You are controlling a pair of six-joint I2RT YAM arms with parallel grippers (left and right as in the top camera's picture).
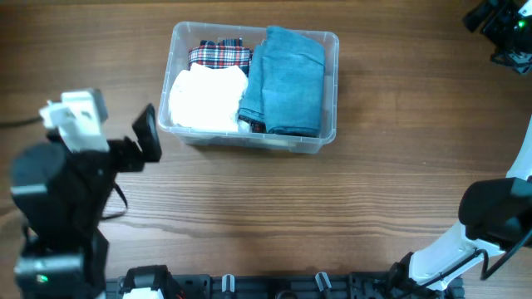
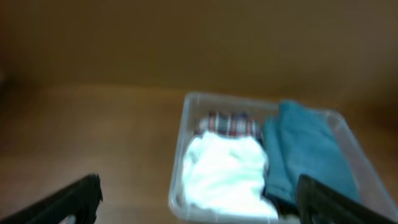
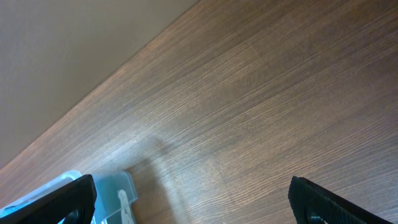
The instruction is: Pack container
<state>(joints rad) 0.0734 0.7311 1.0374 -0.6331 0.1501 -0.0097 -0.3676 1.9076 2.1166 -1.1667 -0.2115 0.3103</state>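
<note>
Holding white cloth (image 1: 206, 100), plaid cloth (image 1: 219, 56) and blue cloth (image 1: 287, 79), the clear rectangular plastic container (image 1: 249, 142) sits apart from left fingers (image 2: 74, 200) and right fingers (image 3: 62, 198), both wide.

Left claw (image 2: 199, 198) jaws spread wide, tilted downward; right claw (image 3: 191, 193) jaws spread wide, tilted downward.

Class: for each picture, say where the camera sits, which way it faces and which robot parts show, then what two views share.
Overhead: above the table, facing straight down on the container; left arm and right arm show at the lower corners.
Left wrist: on the left arm, facing the container past the open left gripper; blurred.
Right wrist: on the right arm, facing bare table past the open right gripper.
Shared: overhead and left wrist both show the container holding a white cloth, blue cloth and plaid cloth.
</note>
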